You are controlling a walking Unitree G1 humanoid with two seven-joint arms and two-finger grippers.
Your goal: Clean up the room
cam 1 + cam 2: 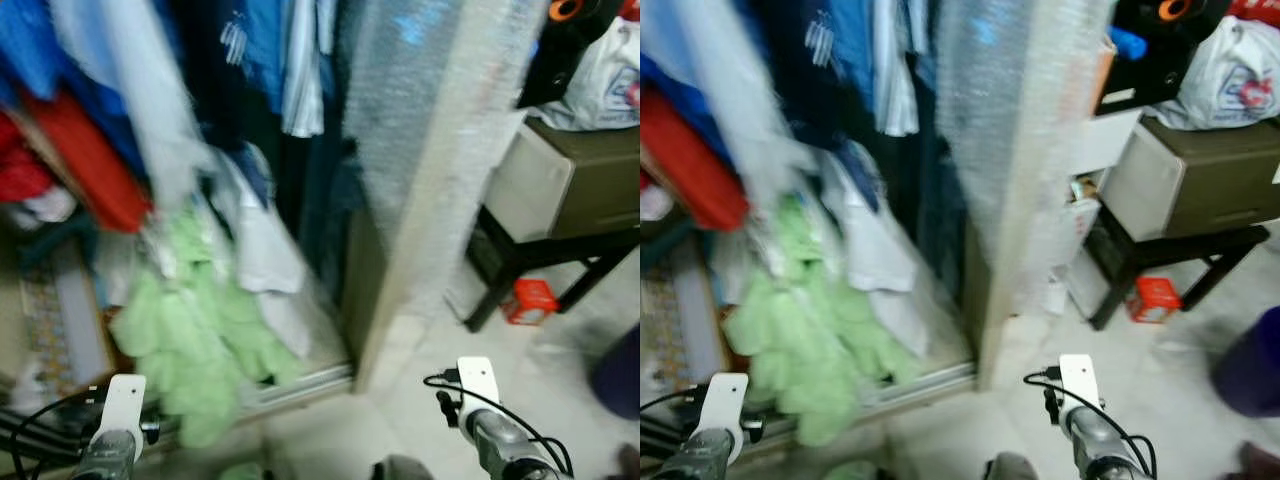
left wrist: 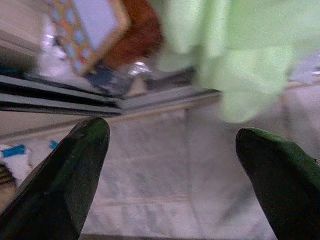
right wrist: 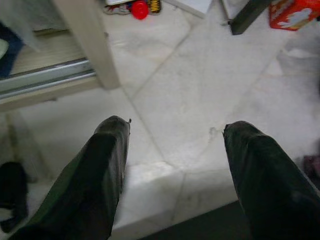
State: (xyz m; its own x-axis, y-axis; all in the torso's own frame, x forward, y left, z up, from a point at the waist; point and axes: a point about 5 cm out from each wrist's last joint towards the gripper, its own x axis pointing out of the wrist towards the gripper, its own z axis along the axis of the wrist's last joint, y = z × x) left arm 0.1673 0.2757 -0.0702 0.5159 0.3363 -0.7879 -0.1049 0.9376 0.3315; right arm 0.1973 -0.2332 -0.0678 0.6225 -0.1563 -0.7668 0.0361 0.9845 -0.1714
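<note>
Head views blurred: green cloth (image 1: 195,335) spills from the wardrobe, lower left of frame. Left gripper (image 2: 170,170) jaws spread above floor near the cloth; right gripper (image 3: 175,165) jaws spread, with a red box (image 3: 295,12) upper right.

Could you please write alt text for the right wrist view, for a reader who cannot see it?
The open right gripper points its two black fingers down at pale floor tiles, holding nothing. Beyond lie a wardrobe door track and an orange box.
</note>
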